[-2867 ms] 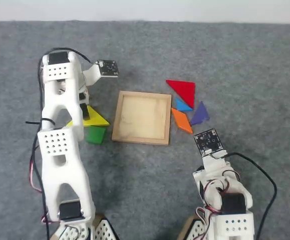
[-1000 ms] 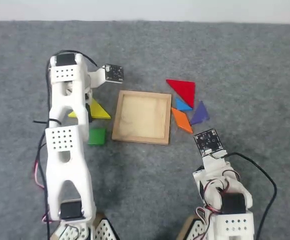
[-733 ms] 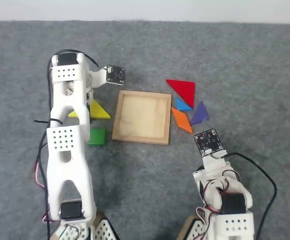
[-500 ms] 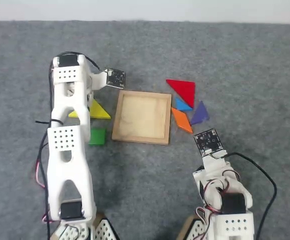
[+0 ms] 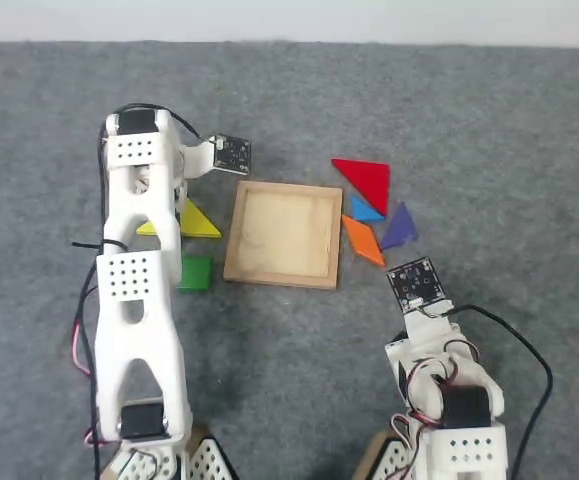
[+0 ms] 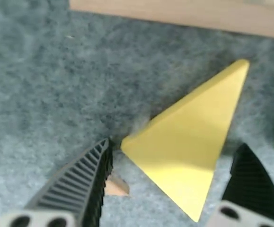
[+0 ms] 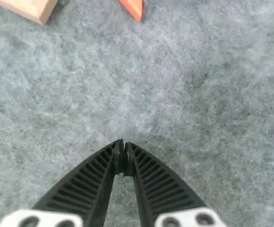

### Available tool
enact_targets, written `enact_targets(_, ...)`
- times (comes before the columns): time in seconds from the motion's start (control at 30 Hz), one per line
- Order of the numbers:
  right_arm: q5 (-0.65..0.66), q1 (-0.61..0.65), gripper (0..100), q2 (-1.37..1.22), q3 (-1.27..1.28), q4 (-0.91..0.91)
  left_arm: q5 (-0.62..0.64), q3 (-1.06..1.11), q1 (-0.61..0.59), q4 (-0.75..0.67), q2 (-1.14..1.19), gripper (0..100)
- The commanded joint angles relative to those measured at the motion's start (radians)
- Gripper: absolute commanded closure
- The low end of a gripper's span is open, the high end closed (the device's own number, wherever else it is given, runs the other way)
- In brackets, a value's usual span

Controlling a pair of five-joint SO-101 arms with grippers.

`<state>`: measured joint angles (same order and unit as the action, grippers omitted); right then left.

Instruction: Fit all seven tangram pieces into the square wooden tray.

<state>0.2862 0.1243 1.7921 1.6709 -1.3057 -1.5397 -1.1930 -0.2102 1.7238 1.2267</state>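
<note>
Left arm has shifted toward the tray (image 5: 284,187). The yellow triangle (image 6: 193,127) now sits between the jaws of the left end effector (image 6: 174,146), which is spread wide and not gripping yet. The triangle lies flat on the desk (image 5: 469,120) just beside the tray, near the green square (image 5: 195,272). No pieces in the tray. Looks like a pick lining up. Right end effector (image 7: 123,156) is pressed together over bare desk.
</note>
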Motion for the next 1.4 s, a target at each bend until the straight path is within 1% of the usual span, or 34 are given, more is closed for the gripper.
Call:
enact_targets(0.0,0.011,-0.015,99.2,0.019,0.014,-0.002,0.02,-0.041,0.017,0.031,-0.003,63)
enact_targets(0.13,0.011,-0.015,99.2,0.019,0.014,-0.002,0.021,-0.035,0.021,0.029,0.015,68)
enact_targets(0.53,0.011,-0.015,99.2,0.019,0.014,-0.002,0.025,-0.027,0.028,0.031,0.021,68)
enact_targets(0.73,0.011,-0.015,99.2,0.019,0.014,-0.002,0.061,-0.031,0.026,0.032,0.017,68)
enact_targets(0.9,0.011,-0.015,99.2,0.019,0.014,-0.002,0.063,-0.028,0.029,0.032,0.017,78)
enact_targets(0.97,0.011,-0.015,99.2,0.019,0.014,-0.002,0.063,-0.028,0.031,0.032,0.017,80)
enact_targets(1.23,0.011,-0.015,99.2,0.019,0.014,-0.002,0.064,-0.03,0.031,0.034,0.005,80)
enact_targets(1.37,0.011,-0.015,99.2,0.019,0.014,-0.002,0.064,0.036,0.031,0.034,-0.066,81)
